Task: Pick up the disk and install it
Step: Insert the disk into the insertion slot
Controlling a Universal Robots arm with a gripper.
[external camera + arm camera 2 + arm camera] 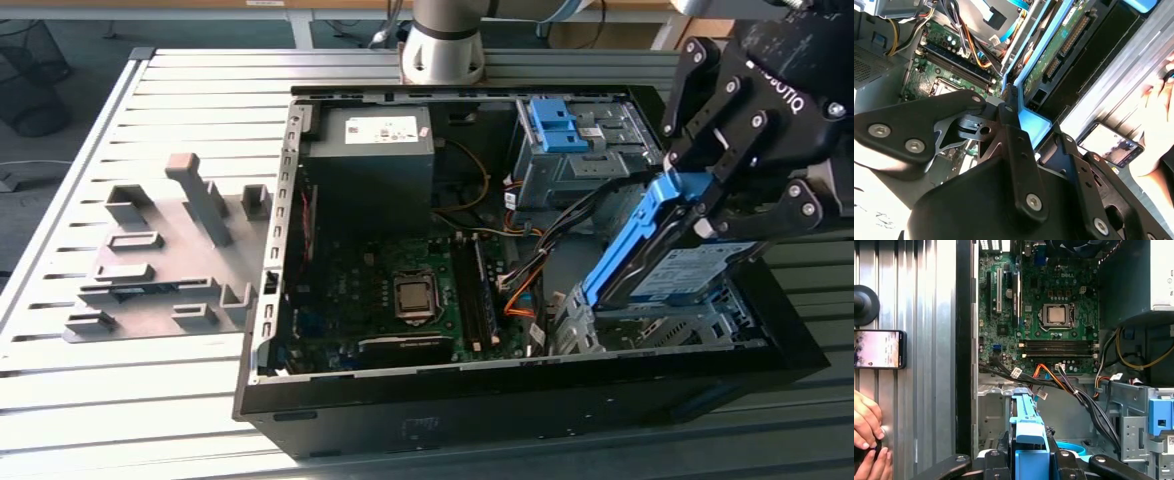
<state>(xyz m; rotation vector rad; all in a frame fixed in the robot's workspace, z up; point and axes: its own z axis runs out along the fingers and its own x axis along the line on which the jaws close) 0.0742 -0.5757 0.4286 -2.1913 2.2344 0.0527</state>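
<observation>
Blue plastic framed the disk [667, 262], which the gripper [727, 205] held clamped between its black fingers, tilted on edge above the grey drive cage [667, 325] at the near corner of the open computer case [534, 400], on the exterior view's right; the label side of the drive faced the exterior camera, and its lower end sat just over the cage, though whether it touched the metal could not be told. In the second wrist view the fingers [1014, 135] closed on the blue frame of the disk [1036, 125], with the drive's green circuit underside running away beyond them; in the first wrist view the frame [1026, 432] stood upright between the jaws, above the cage floor. A second blue bracket [558, 125] sat atop the far drive bay; the motherboard [400, 300] with its bare processor lay on the case floor, orange and black cables [527, 275] trailing across it toward the bays. A grey fixture block [167, 265] rested on the slatted aluminium table [134, 400], well apart on the exterior view's left. A phone [879, 349] lay on the table outside the case wall, and a person's hand [869, 440] rested near it.
</observation>
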